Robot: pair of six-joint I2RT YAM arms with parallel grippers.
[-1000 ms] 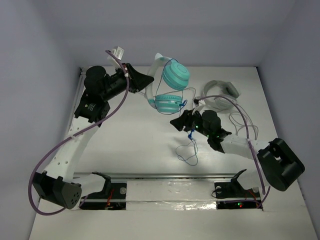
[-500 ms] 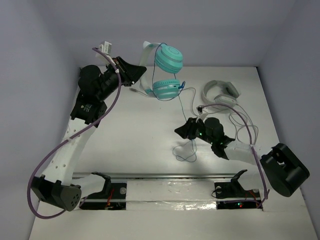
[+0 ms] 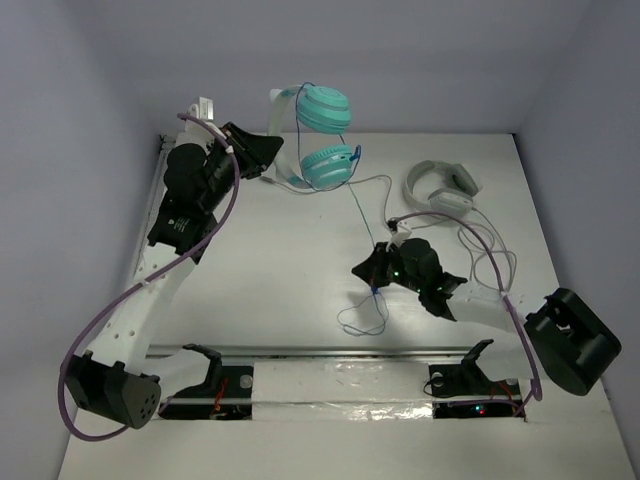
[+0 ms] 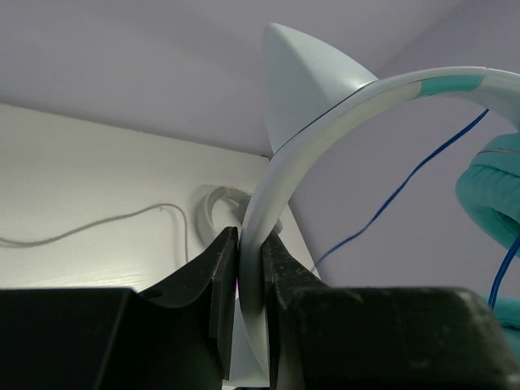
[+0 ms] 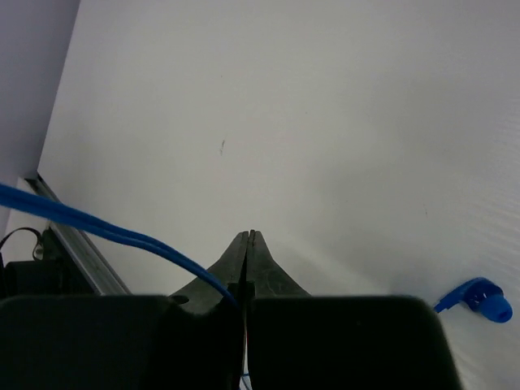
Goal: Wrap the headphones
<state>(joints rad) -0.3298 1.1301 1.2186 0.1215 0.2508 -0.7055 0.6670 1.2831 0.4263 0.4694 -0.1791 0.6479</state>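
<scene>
The teal headphones (image 3: 323,108) hang above the back left of the table, one cup over the other. My left gripper (image 3: 268,153) is shut on their pale headband (image 4: 268,175), which stands pinched between the jaws in the left wrist view (image 4: 250,237). A teal cup (image 4: 491,187) shows at that view's right edge. The thin blue cable (image 3: 361,215) runs from the lower cup down to my right gripper (image 3: 370,272) and ends in a loose loop (image 3: 364,314) on the table. My right gripper (image 5: 250,236) is shut on the blue cable (image 5: 106,227). A blue plug (image 5: 481,299) lies at the right.
White-grey headphones (image 3: 442,186) lie at the back right, their grey cable (image 3: 490,250) trailing over the table beside my right arm. A metal rail (image 3: 320,356) runs along the near edge. Grey walls enclose the table on three sides.
My left arm has carried the headphones to the left, pulling the blue cable longer. My right gripper has shifted a little toward the near edge and shut on the cable.
</scene>
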